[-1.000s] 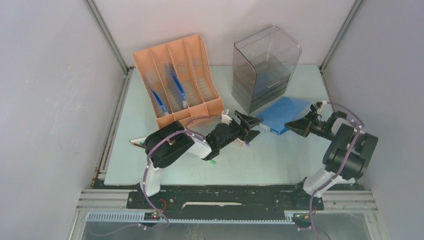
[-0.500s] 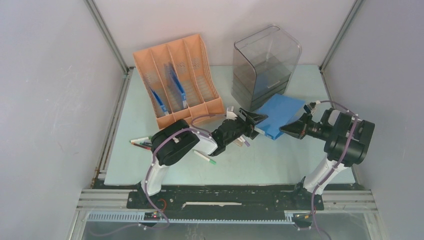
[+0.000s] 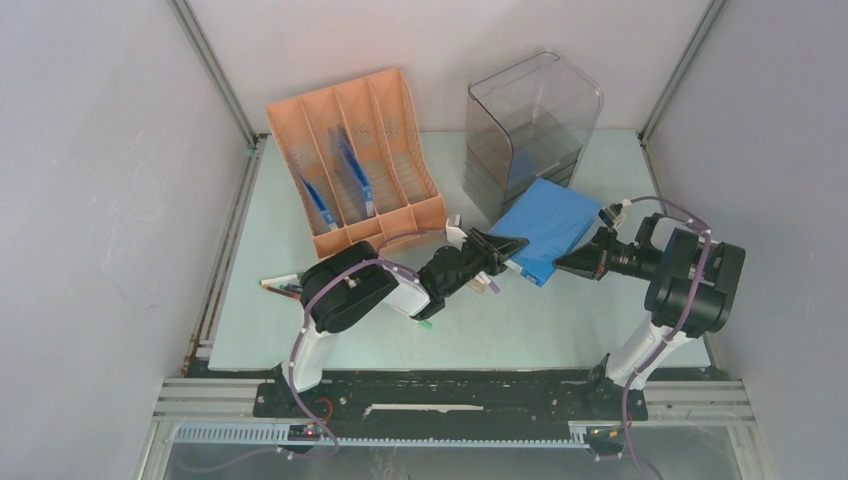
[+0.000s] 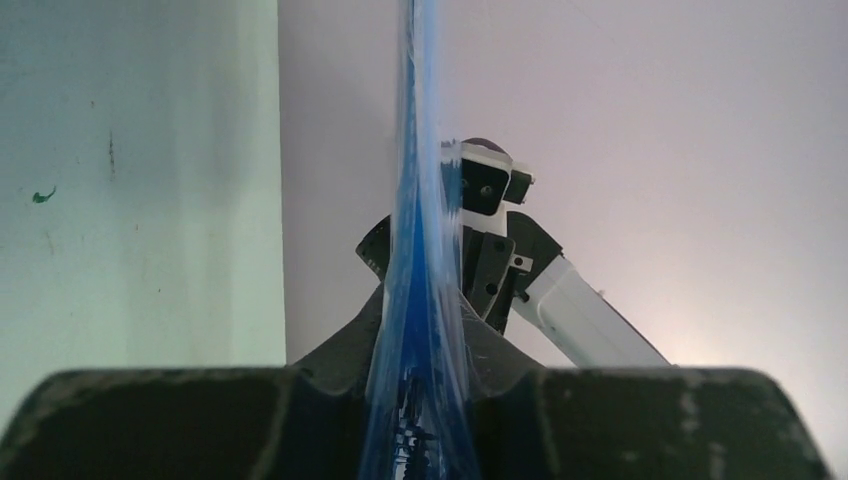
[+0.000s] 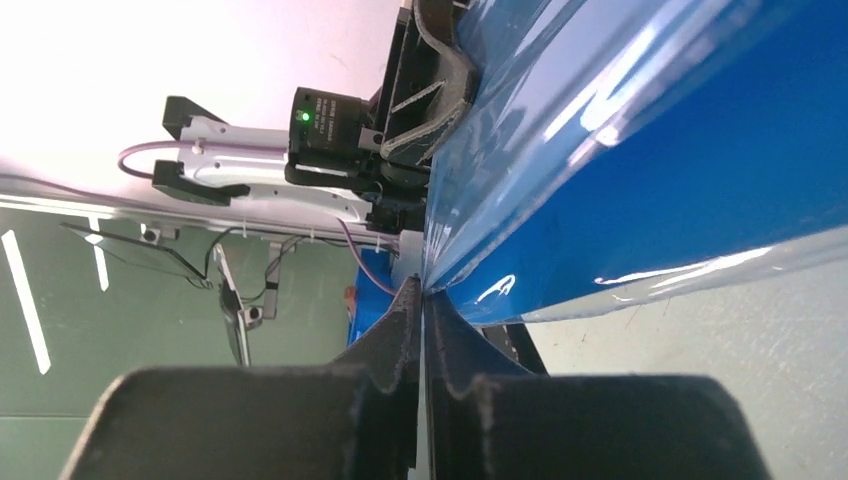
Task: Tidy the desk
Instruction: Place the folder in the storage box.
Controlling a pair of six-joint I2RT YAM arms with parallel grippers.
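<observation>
You're pinching the flat blue plastic folder [image 3: 545, 228] at its near edges with left gripper [image 3: 505, 248] and right gripper [image 3: 562, 265] both, and it's hanging just in front of the smoky clear drawer unit [image 3: 535, 120], long axis running roughly along its front, over the pale mint-green desk [image 3: 560, 325].

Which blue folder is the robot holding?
The blue folder by the clear drawers, pinched by left gripper and right gripper. The other two stand in the orange rack.
</observation>
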